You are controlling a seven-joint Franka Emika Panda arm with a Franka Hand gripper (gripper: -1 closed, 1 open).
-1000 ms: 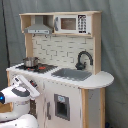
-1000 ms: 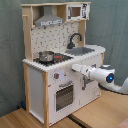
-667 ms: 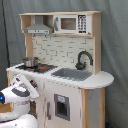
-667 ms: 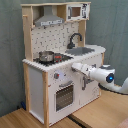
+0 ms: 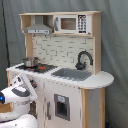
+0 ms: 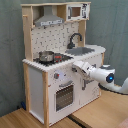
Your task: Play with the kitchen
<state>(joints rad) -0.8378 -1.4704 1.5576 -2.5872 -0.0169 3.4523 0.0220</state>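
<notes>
Reaching toward the front of the kitchen (image 6: 60, 75), just under the counter edge, beside the knobs (image 6: 56, 76). Going left to right in the second exterior view: pot (image 6: 46, 56) up on the stovetop (image 6: 55, 58), left of the sink (image 6: 82, 50). Oven door (image 6: 63, 96) below the pot, on the front. Black faucet (image 6: 74, 39) behind the sink. Hood (image 6: 49, 21) high above the pot, microwave (image 6: 75, 11) high above the sink. White arm coming in from the second exterior view's right, with the gripper (image 6: 76, 66) touching or almost touching the front panel, below the sink's left end. Cannot tell how wide the jaws stand, or whether anything is held.

Whole kitchen standing on the wooden floor (image 6: 100, 112), in front of a grey curtain (image 6: 112, 25).

In the first exterior view, arm low at the left, in front of the kitchen, below the pot and well left of the sink.

Could go wrong: pushing too hard could tip or slide the light toy. Missing the knob could scrape the panel. Swinging up too high could bump the counter and knock the pot off.

No words or brand names clear enough to read; only small marks on the microwave buttons.
</notes>
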